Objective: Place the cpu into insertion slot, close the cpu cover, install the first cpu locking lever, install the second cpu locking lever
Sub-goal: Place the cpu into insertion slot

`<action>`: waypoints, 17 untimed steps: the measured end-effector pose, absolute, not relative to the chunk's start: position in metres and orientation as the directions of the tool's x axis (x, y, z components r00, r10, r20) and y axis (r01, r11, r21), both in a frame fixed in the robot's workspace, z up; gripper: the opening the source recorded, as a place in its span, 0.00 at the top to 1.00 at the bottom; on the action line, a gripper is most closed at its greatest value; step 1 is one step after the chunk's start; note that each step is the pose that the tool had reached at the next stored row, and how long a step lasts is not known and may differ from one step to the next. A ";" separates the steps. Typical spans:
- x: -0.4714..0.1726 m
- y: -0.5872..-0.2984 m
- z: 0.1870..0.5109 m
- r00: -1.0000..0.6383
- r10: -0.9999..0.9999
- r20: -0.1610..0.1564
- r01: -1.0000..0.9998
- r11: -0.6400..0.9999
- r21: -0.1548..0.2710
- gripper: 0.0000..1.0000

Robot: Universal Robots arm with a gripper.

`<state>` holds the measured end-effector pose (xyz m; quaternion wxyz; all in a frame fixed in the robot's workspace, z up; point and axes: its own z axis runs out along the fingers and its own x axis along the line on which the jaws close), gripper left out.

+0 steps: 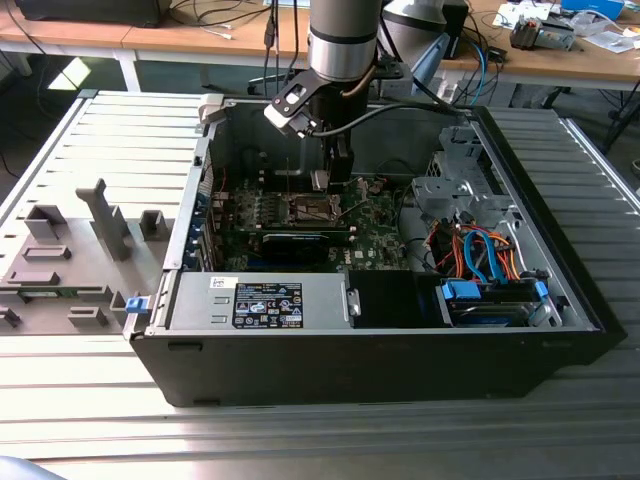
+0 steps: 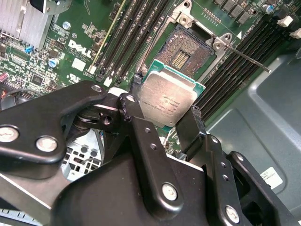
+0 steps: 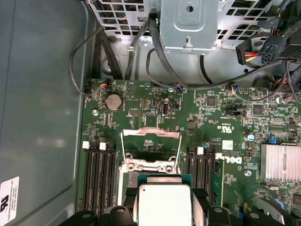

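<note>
Gripper (image 2: 165,106) clamped on the cpu (image 2: 171,92) by 2 opposite edges, holding it just beside the exposed insertion slot (image 2: 181,54), not seated. The cpu cover (image 3: 150,133) stands raised. In the exterior view, upper centre, the gripper hangs over the motherboard (image 1: 380,240) inside the computer case (image 1: 400,360).

Exterior view: high up, mid-range, looks down at a slant into the open pc case (image 1: 380,350) on the slatted table (image 1: 300,440), whole case in frame w/ motherboard (image 1: 385,235) near centre. Second wrist view: v. close, just behind the gripper (image 2: 165,101), angled down past it onto the cpu (image 2: 169,100) & insertion slot (image 2: 181,52); first wrist view: a bit further back, faces along the board toward the metal cage (image 3: 188,23). Both wrist views share cpu & memory slots (image 2: 127,33); all 3 share the board.
</note>
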<state>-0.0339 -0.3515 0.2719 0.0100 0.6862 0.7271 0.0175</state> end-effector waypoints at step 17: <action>-0.036 -0.351 0.263 -0.058 0.998 0.009 0.998 0.058 0.039 0.46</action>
